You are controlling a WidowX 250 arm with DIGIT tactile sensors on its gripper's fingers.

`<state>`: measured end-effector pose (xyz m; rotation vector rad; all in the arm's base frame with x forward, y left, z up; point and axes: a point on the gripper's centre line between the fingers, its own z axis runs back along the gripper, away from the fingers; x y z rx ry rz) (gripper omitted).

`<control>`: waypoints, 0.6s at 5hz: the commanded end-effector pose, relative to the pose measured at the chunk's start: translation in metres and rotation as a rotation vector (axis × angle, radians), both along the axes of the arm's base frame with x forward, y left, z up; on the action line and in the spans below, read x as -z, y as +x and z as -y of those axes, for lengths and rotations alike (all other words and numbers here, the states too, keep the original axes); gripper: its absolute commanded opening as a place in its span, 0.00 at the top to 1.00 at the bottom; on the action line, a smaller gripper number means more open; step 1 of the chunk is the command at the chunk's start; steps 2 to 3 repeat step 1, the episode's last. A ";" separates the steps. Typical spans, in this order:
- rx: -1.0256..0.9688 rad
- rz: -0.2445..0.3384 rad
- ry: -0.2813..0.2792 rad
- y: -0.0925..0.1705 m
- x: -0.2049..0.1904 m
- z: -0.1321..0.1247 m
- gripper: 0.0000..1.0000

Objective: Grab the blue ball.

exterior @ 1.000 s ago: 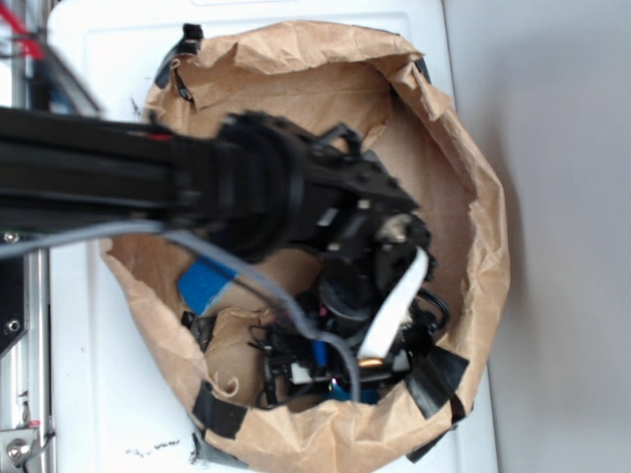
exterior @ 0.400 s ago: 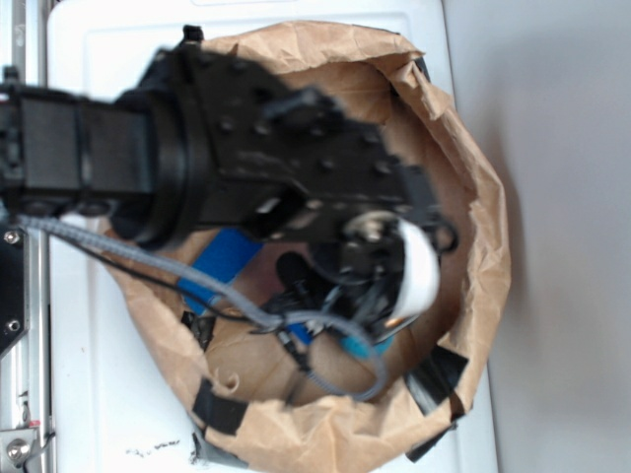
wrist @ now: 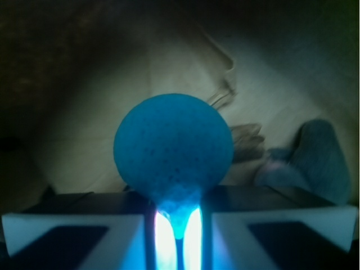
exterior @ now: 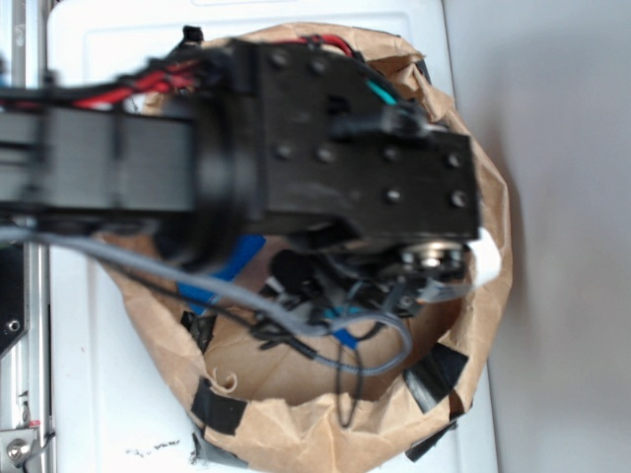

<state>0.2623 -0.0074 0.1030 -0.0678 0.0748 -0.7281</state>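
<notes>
Since a moment ago the arm (exterior: 197, 158) has swung up and toward the paper bag's (exterior: 463, 394) far right rim, covering most of its opening. Up close, the gripper (wrist: 178, 225) has its jaws pinched nearly together on the bottom of the blue ball (wrist: 173, 145), held clear of the bag's floor. A grey plush toy (wrist: 315, 160) lies to its right.

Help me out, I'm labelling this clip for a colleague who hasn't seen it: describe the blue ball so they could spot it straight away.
In the wrist view, start at the two pale fingers along the bottom edge. The blue ball sits right above the narrow gap between them, with crumpled brown paper behind it. It is the only smooth, round, teal-blue thing; the grey plush toy to its right is dull and lumpy.
</notes>
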 end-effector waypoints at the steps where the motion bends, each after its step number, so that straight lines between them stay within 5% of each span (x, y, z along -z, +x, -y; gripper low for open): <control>1: -0.029 0.211 0.002 -0.026 -0.033 -0.005 1.00; 3: -0.029 0.211 0.002 -0.026 -0.033 -0.005 1.00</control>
